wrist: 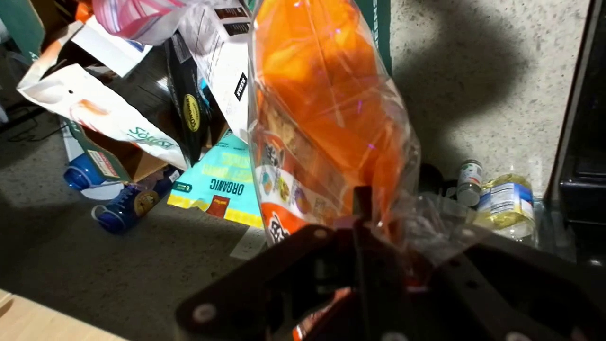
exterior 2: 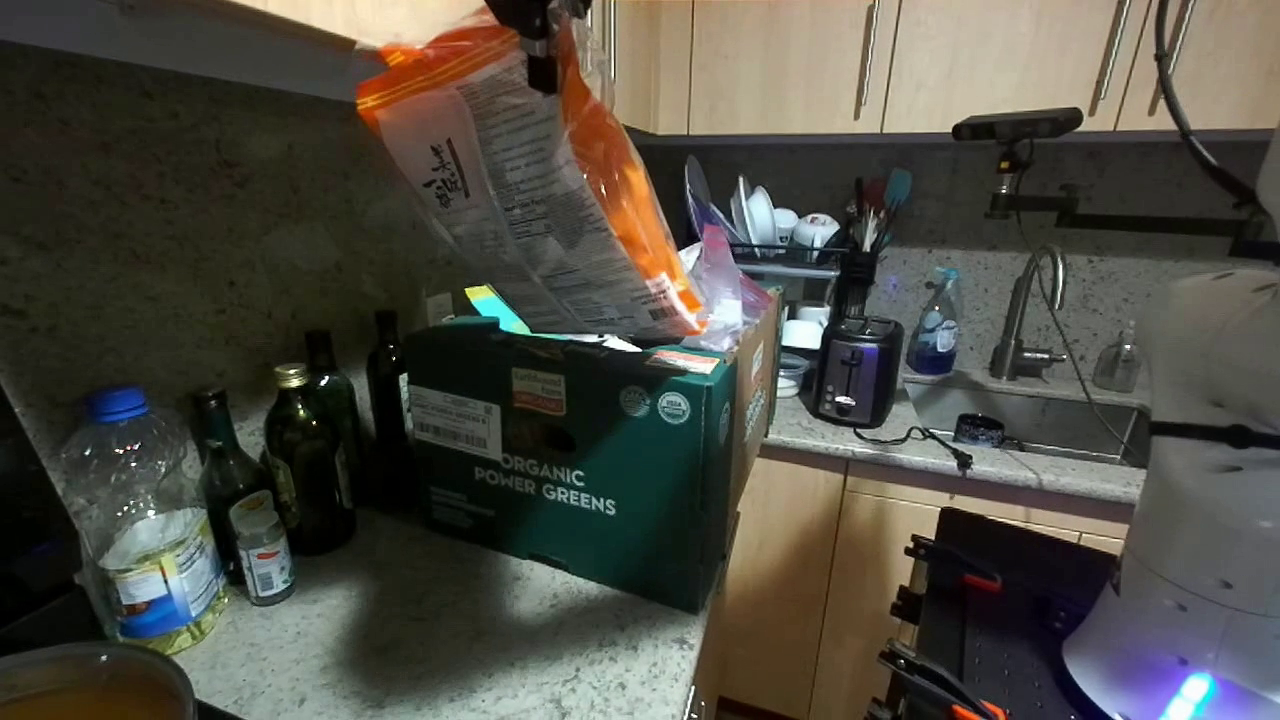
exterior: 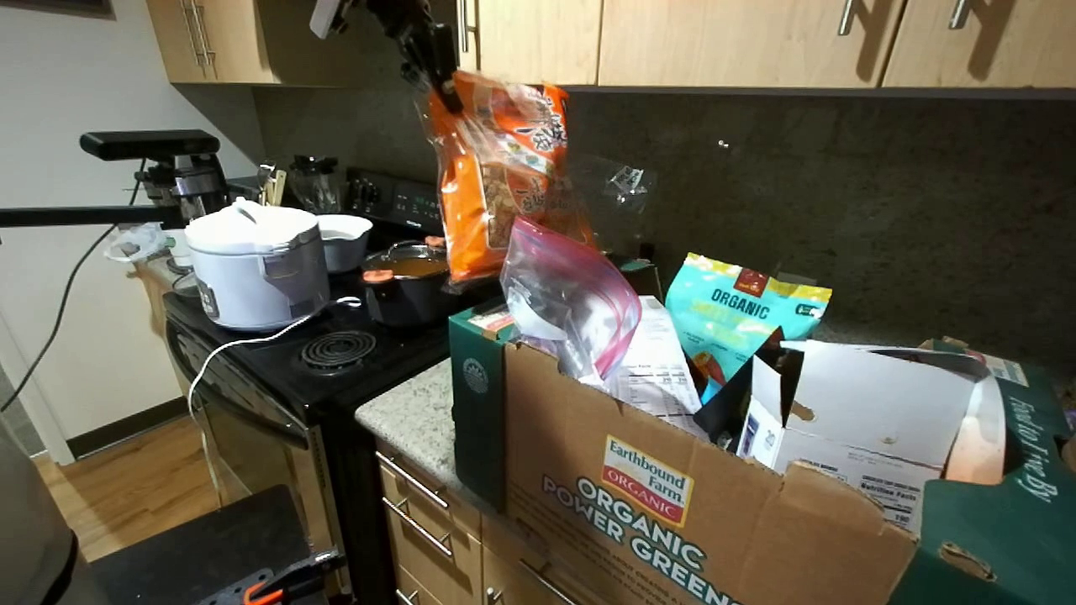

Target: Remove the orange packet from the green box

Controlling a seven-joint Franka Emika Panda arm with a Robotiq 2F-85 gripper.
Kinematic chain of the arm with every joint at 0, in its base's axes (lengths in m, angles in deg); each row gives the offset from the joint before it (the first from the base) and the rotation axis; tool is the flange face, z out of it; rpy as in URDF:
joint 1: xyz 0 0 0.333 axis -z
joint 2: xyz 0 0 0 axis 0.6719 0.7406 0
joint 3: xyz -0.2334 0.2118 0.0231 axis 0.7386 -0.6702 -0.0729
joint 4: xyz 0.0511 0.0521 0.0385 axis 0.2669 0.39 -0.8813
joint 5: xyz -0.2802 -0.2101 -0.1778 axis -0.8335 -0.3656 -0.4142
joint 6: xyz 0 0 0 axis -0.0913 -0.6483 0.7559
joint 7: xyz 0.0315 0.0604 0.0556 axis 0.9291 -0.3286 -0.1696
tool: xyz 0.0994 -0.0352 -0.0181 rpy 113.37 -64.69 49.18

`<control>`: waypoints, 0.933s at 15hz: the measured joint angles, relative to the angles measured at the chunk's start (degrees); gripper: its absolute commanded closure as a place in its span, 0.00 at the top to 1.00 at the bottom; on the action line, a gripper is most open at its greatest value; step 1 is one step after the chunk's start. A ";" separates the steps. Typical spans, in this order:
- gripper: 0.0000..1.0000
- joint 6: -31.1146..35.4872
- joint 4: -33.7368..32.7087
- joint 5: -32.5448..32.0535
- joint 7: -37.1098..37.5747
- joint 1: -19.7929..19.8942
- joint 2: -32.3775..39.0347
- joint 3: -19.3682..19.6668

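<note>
1. Our packet (exterior: 492, 197) hangs tilted above an end of the box (exterior 2: 610, 545). Its lower edge is near the rim; whether they touch, we cannot tell.
2. We judge it light and soft: thin, crinkly film around what look like dry, loose contents, likely to slump into the low corner and set it swinging.
3. The gloss suggests a slippery skin, and the contents may crumble under a squeeze. We therefore favour the flat top edge over the filled middle.
4. The hand (exterior: 451, 99) is already on that edge: its fingers (exterior 2: 542, 75) are closed on the packet close to a top corner. With such an off-centre hold, we expect tilt and perhaps some twist.
5. We have the hand higher than the box, pointing down; it slants in an exterior view.
6. Next, we would raise it a little, minding the pink bag (exterior: 572, 294) that sticks up from the box, then carry it sideways to the counter (exterior 2: 560, 650) just beyond the box's end.
</note>
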 measured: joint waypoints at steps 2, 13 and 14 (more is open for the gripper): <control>0.01 -1.39 -2.25 0.00 -0.07 -1.22 1.62 -0.25; 0.01 -4.69 -12.68 4.31 -4.94 -5.27 9.33 0.22; 0.01 -4.69 -13.38 6.15 -5.91 -5.26 10.01 0.66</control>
